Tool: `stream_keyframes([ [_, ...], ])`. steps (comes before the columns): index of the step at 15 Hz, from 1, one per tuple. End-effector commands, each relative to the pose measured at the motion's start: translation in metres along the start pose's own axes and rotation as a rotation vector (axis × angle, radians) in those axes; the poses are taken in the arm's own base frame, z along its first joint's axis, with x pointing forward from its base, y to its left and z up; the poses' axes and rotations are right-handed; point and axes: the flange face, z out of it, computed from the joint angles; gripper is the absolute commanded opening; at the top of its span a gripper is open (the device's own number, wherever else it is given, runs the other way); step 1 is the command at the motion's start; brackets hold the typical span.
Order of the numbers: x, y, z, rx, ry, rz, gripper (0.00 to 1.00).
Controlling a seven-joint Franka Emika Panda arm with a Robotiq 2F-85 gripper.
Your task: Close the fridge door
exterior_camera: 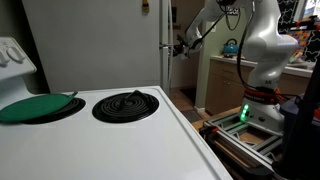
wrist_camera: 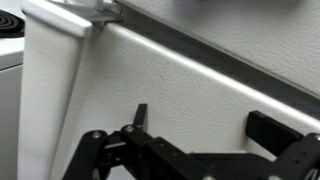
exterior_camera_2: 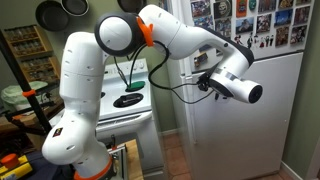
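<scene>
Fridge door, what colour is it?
Plain white. The fridge door shows best in an exterior view.

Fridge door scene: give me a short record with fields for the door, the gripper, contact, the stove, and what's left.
fridge door: white, looks at or near shut; any gap is unclear
gripper: open, holding nothing, facing the door
contact: cannot tell
stove top: white; flat green round item on one burner, dark item on coil burner
left to do: probably a final push, if the door is ajar
</scene>
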Motion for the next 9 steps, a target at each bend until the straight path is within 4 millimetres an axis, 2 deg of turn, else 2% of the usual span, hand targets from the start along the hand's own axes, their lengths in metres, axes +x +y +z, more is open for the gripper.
stream_keyframes([
  [1,-0.01,0.003,-0.03,-0.07,0.067,-0.108,1.0],
  [4,-0.032,0.008,-0.069,-0.162,0.122,-0.222,1.0],
  [9,-0.085,0.023,-0.123,-0.363,0.171,-0.401,1.0],
])
